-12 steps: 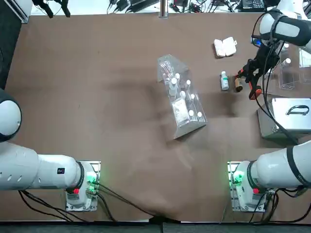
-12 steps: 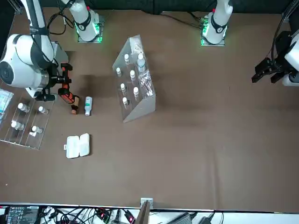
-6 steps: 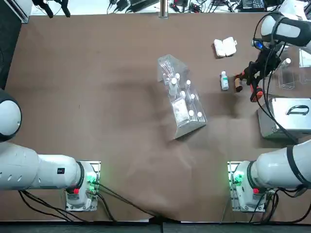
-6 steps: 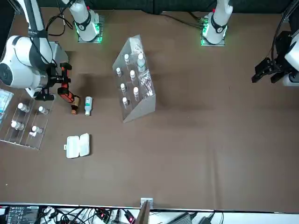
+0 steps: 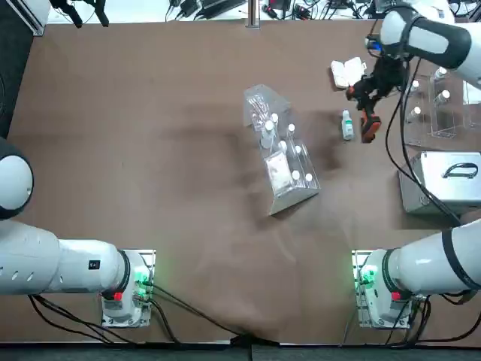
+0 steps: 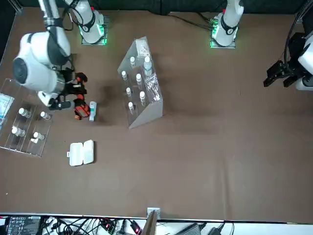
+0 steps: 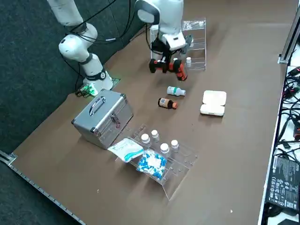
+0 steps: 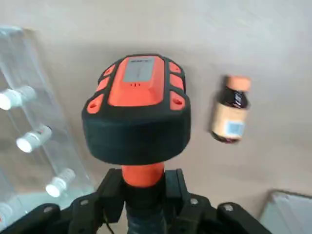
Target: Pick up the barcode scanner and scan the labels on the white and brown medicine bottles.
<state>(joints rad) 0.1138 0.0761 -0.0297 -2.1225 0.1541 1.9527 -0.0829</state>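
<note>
The right gripper point(image 8: 146, 195) is clamped on the neck of the barcode scanner point(image 8: 138, 109), whose black and orange head sticks out past the fingers point(image 8: 111, 192). In the top view's upper right the scanner point(image 5: 366, 120) hangs above the table, just right of the white bottle point(image 5: 346, 125). In the right side view's centre, the brown bottle point(image 7: 167, 102) lies just below the white one point(image 7: 175, 91).
</note>
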